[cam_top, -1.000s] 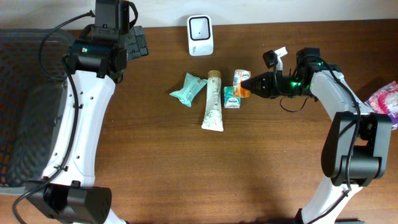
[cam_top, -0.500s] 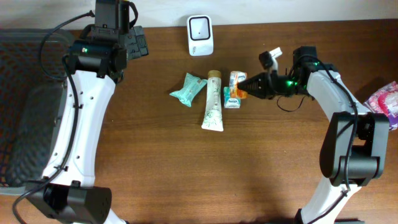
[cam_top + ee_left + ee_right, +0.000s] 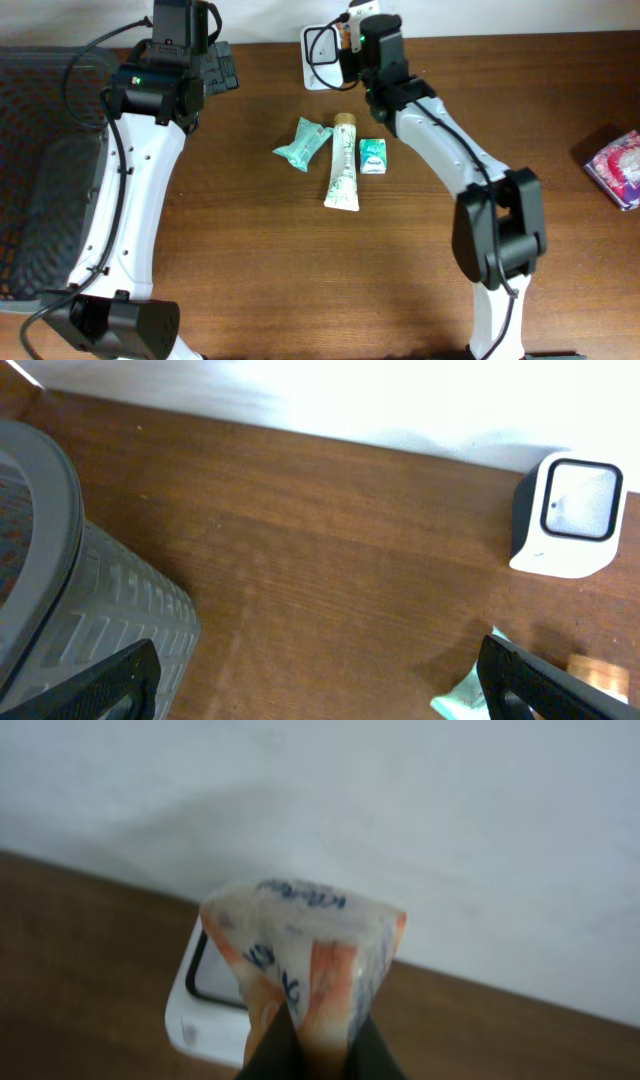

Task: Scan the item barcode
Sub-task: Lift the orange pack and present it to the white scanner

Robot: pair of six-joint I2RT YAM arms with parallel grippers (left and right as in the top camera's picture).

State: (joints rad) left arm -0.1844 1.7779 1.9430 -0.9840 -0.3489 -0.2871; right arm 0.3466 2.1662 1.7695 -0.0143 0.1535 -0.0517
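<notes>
Before the scanner, orange packet: wrist view only.

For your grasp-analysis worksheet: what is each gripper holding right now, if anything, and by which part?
The right gripper pinches the orange-and-white packet by its narrow bottom end; the left gripper is open, holding nothing.

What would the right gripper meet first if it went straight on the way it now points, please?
Most likely the white scanner: in the wrist view it sits just beyond the orange-and-white packet pinched in the right gripper, with the wall behind. How much gap remains is unclear.
</notes>
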